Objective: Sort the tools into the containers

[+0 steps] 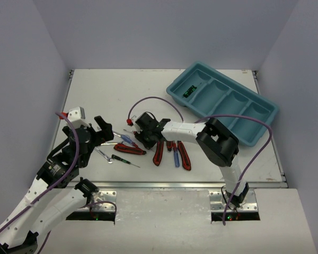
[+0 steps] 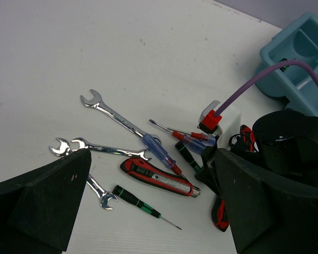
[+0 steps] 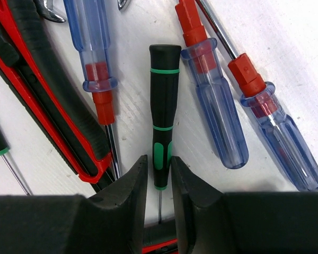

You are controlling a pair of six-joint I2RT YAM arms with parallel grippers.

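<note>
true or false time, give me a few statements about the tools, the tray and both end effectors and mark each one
1. Every compartment of the tray is empty. False: the compartment at its left end holds a black-and-green tool.
2. The right end effector has a finger on each side of a black-and-green screwdriver. True.
3. The left end effector grips a wrench. False: it is open and holds nothing; the wrenches lie on the table.
4. Three blue-and-red screwdrivers show in the right wrist view. True.
</note>
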